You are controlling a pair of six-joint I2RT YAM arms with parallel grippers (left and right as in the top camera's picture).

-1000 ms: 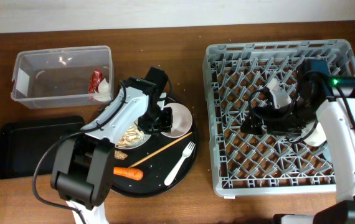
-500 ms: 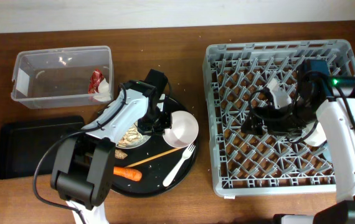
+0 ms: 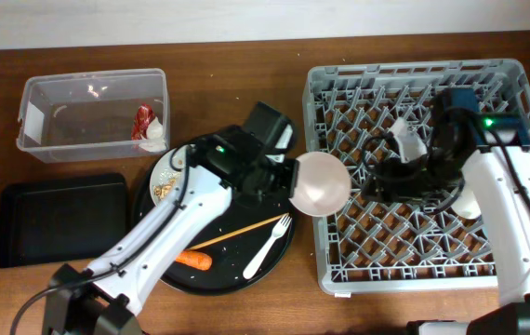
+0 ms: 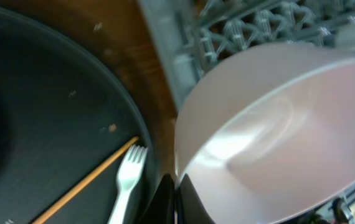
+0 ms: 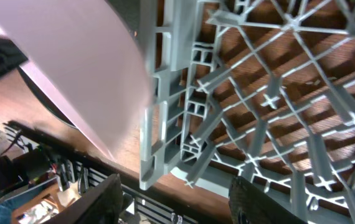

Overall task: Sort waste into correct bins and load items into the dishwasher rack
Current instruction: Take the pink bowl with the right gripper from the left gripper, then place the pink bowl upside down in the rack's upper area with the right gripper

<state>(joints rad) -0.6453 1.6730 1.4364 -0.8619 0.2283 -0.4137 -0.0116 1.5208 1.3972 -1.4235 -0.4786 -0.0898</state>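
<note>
My left gripper (image 3: 290,177) is shut on the rim of the cream bowl (image 3: 322,183) and holds it in the air, tilted, at the left edge of the grey dishwasher rack (image 3: 332,247). In the left wrist view the bowl (image 4: 277,124) fills the right side, with both fingers (image 4: 187,202) pinched on its rim. My right gripper (image 3: 367,183) is above the rack, pointing at the bowl, open and empty. Its wrist view shows the bowl (image 5: 84,74) beyond the rack wall (image 5: 159,124). The plate (image 3: 168,166) with food scraps (image 3: 165,190), the carrot (image 3: 191,259), the chopstick (image 3: 242,233) and the fork (image 3: 270,245) lie on the round tray.
The round black tray (image 3: 246,274) sits left of the rack. The clear tub (image 3: 93,112) at the back left holds the red wrapper (image 3: 142,119) and white tissue (image 3: 155,140). The shallow black tray (image 3: 56,219) lies in front of it. White cups (image 3: 404,136) stand in the rack.
My left gripper closed on the bowl, lifted it off the round tray and carried it right to the rack's edge. My right gripper's jaws narrowed and it shifted slightly left.
</note>
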